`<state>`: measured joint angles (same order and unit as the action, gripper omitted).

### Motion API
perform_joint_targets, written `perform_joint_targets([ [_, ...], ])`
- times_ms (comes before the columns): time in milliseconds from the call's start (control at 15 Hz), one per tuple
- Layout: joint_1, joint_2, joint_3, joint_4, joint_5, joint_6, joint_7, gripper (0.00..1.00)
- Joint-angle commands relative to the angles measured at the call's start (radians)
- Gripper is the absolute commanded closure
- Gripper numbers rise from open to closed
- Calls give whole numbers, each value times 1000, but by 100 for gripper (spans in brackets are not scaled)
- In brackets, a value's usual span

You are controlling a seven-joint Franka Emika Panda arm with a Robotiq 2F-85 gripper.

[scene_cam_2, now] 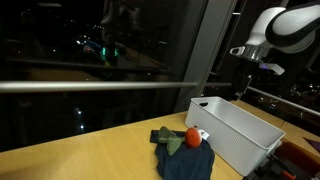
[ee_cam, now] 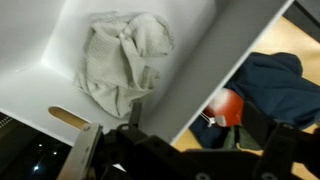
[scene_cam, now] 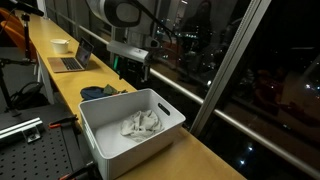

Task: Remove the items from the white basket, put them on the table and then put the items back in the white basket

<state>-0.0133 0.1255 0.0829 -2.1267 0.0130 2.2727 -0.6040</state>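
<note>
Arm [scene_cam_2: 290,25] comes in from above with the wrist bent down. Gripper [scene_cam: 132,64] points roughly straight down and hangs clear above the basket [scene_cam: 150,145], over its far rim. It's touching nothing.

Fingers [ee_cam: 85,155] are spread wide in the wrist view, with nothing between them.

White cloth [ee_cam: 125,60] lies crumpled on the basket floor, below the fingers and well apart from them. Blue cloth [scene_cam_2: 188,162] is outside the basket, bunched up on the table [scene_cam_2: 90,150] just beside the basket wall. Red piece [scene_cam_2: 193,137] sits at the blue cloth's upper edge, close to the wall; can't tell whether it touches the wall. A dark green piece [scene_cam_2: 165,137] lies on the blue cloth beside the red piece.

In the wrist view the basket wall runs diagonally under the gripper, with the white cloth on one side and the blue cloth and red piece on the other. Slot handle [ee_cam: 68,117] shows in an end wall.

The table is long, narrow, yellowish wood and runs along a big window [scene_cam_2: 100,50]. It's dark outside, with city lights. Further down the table are an open laptop [scene_cam: 70,60] and a pale bowl [scene_cam: 60,45]. A black perforated board [scene_cam: 20,150] sits beside the table near the basket.
</note>
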Motion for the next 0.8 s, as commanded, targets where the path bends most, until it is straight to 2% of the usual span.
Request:
perform_joint_targets([
  [0, -32, 1, -37, -78, -6, 163, -78, 0],
  [333, -20, 112, -48, -123, -134, 450, -31, 0],
  [733, -19, 290, -82, -82, -288, 607, 90, 0],
])
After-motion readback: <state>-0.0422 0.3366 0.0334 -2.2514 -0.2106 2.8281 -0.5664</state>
